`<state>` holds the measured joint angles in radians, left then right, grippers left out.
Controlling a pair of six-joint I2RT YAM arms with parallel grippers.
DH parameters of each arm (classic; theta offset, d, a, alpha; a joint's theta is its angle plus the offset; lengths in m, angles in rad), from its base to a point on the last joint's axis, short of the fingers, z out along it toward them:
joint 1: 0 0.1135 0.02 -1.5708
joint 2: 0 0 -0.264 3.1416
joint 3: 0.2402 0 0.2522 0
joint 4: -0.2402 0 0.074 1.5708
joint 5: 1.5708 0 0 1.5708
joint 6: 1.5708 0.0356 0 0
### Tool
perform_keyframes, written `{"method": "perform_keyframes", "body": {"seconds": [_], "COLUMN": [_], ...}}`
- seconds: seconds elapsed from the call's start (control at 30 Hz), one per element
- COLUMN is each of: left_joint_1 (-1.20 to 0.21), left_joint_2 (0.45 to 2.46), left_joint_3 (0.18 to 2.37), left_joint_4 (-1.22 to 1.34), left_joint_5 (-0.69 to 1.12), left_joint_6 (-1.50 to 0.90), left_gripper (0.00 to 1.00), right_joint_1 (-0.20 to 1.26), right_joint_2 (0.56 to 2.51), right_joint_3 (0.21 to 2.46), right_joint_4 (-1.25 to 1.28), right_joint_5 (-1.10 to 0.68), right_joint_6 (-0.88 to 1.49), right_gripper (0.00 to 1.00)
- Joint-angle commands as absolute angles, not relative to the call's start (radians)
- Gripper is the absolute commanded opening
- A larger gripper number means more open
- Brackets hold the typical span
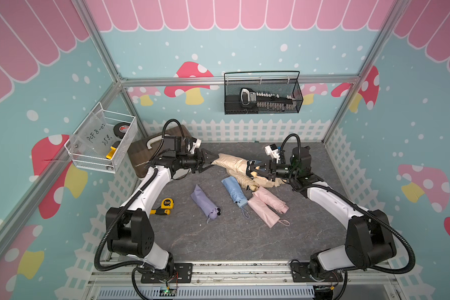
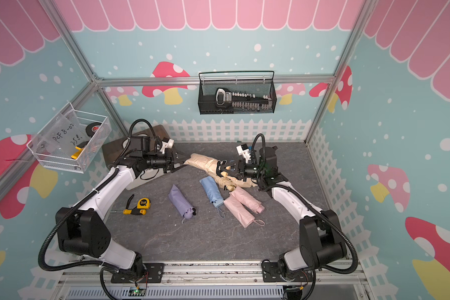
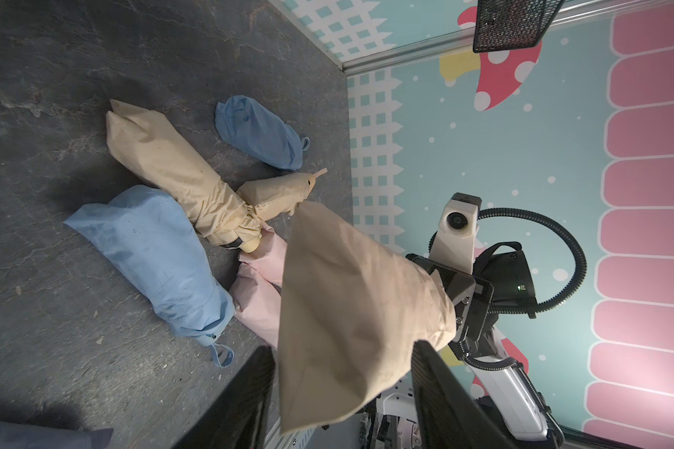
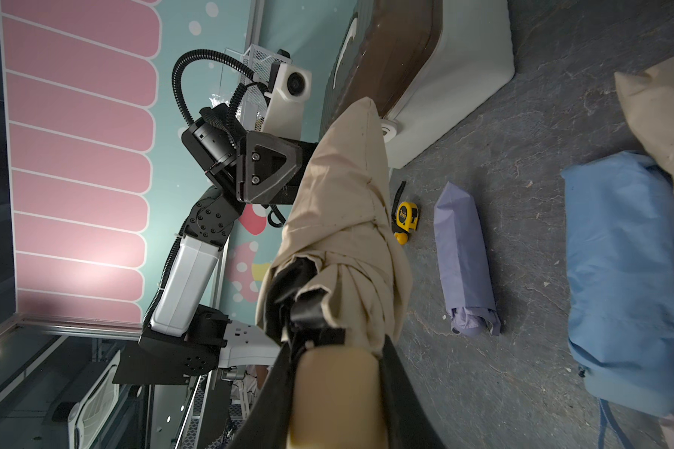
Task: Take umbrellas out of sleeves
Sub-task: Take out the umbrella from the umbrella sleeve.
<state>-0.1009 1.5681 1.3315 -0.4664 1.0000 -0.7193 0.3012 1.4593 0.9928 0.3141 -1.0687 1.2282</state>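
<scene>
Over grey tabletop (image 1: 218,239), right gripper (image 1: 255,170) clamps the handle of the beige umbrella (image 4: 351,283); left gripper (image 1: 211,162) straddles the sleeve (image 3: 347,303) tip (pinching? cannot tell). A shallow bite could slip off.

Between left claw (image 2: 183,163) and right claw (image 2: 224,170), one beige sleeved umbrella (image 2: 202,162).

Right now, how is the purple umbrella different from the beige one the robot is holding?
The purple umbrella lies flat on the table; the beige umbrella is held up above it. Nothing touches the purple umbrella; the beige umbrella's handle is clamped in the right end effector, with the left end effector open around its sleeve tip. Both are folded, with sleeves on.
</scene>
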Motion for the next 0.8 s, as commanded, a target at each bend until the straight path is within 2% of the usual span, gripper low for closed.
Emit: {"method": "perform_keyframes", "body": {"seconds": [0.0, 0.3, 0.4, 0.77], "left_joint_1": [-0.101, -0.101, -0.101, -0.060], "left_joint_2": [1.575, 1.592, 1.594, 1.545], "left_joint_3": [1.358, 1.365, 1.367, 1.349], "left_joint_4": [-0.499, -0.498, -0.499, -0.582], "left_joint_5": [1.022, 1.017, 1.020, 0.836], "left_joint_6": [-0.677, -0.678, -0.681, -0.650], "left_gripper": [0.50, 0.19, 0.01, 0.00], "right_joint_1": [0.305, 0.310, 0.310, 0.307], "right_joint_2": [1.461, 1.462, 1.460, 1.443], "right_joint_3": [1.037, 1.034, 1.027, 0.997], "right_joint_4": [0.370, 0.369, 0.370, 0.363], "right_joint_5": [-1.101, -1.108, -1.106, -1.089], "right_joint_6": [1.237, 1.238, 1.237, 1.222], "right_gripper": [0.00, 0.00, 0.00, 0.00]}}
